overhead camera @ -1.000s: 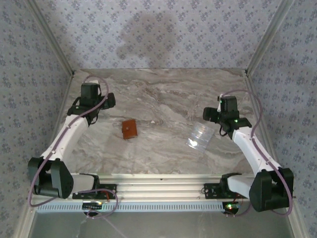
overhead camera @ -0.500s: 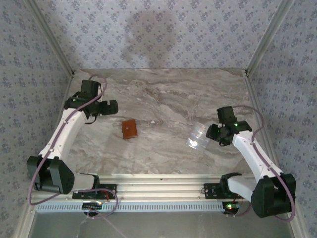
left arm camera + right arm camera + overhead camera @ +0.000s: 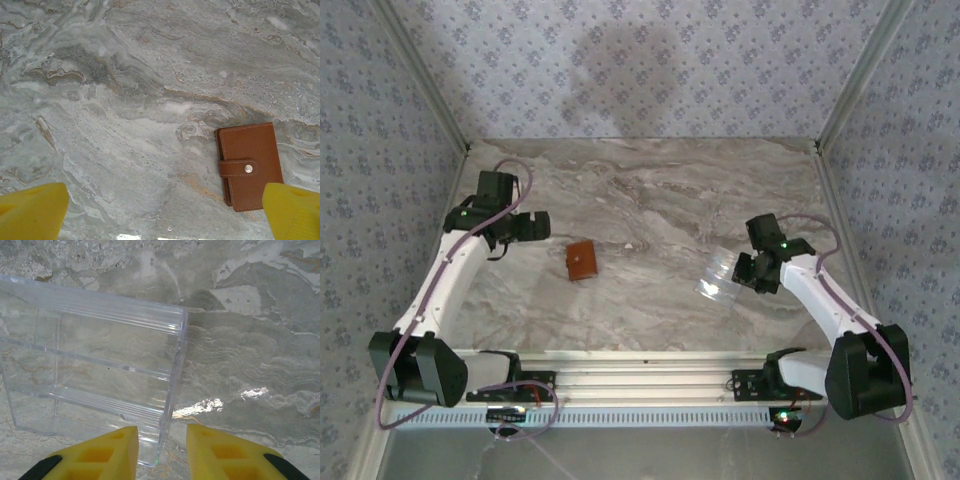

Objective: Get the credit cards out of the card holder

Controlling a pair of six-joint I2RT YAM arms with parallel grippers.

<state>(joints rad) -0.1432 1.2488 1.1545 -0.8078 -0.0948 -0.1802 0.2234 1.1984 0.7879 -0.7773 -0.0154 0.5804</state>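
Two claws: left claw [image 3: 162,215] spread wide, off-center from shut card holder [image 3: 248,165]; right claw [image 3: 162,440] above tray [image 3: 100,365] edge, closing, not gripping it.

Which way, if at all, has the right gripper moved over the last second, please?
Yes. The right gripper has come toward the near edge of the table, from beyond the clear plastic sheet to its right side; the sheet stayed put.

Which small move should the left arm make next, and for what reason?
Probably slide the open left gripper sideways until the closed brown leather card holder lies between its yellow fingers. The holder lies off centre, beside one finger, with its snap strap fastened, so no card can come out yet.
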